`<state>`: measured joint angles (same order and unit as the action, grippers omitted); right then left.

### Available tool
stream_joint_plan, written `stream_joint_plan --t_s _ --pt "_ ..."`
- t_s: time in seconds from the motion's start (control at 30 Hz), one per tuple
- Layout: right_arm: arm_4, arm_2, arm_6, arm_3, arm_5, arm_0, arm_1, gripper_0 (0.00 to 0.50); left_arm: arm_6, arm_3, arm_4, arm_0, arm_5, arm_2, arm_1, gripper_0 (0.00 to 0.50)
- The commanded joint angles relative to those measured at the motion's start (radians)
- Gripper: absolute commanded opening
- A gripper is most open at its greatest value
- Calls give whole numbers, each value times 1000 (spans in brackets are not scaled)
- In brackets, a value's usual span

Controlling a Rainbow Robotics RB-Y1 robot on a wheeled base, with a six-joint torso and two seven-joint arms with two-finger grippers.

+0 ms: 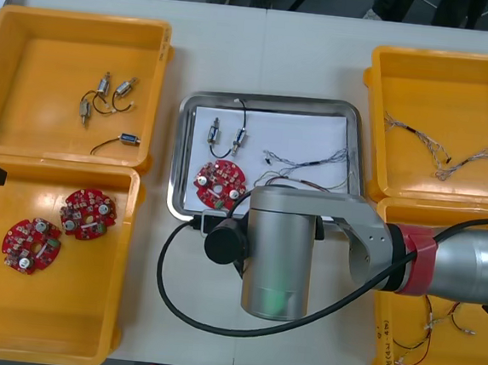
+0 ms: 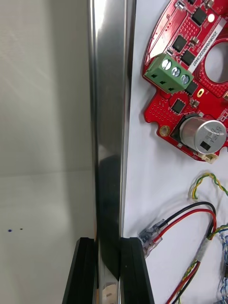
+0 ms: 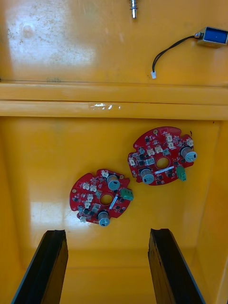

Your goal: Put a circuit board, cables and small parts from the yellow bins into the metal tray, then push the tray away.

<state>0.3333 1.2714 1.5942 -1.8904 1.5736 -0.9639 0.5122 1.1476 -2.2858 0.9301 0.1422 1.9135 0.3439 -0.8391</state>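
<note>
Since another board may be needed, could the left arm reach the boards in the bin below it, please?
Probably yes: the left pincer hangs open above the bin, both red boards close ahead and uncovered.

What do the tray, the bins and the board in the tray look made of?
Metal tray: likely stainless steel, polished; its rim, clamped by the right hand, mirrors light. Yellow bins: seemingly moulded plastic, glossy highlights, rounded lips. Circuit board: rigid laminate under red coating, probably fibreglass; green plastic-looking terminal block, metal-can capacitor. Left hand hangs open over a bin.
</note>
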Motion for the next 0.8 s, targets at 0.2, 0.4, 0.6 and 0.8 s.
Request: stream_joint_plan --t_s 0.2,0.4,0.6,0.8 --pt "33 8 46 28 -10 -101 -26 0 81 -27 7 -15 6 30 -44 500" --pt "33 8 49 62 -10 -134 -34 0 81 -27 7 -15 6 30 -44 500" --pt "33 8 55 106 -14 -173 -49 0 81 -27 7 -15 6 30 -44 500" --pt "35 8 61 151 -24 -202 -58 0 81 -27 7 -15 6 30 -44 500"
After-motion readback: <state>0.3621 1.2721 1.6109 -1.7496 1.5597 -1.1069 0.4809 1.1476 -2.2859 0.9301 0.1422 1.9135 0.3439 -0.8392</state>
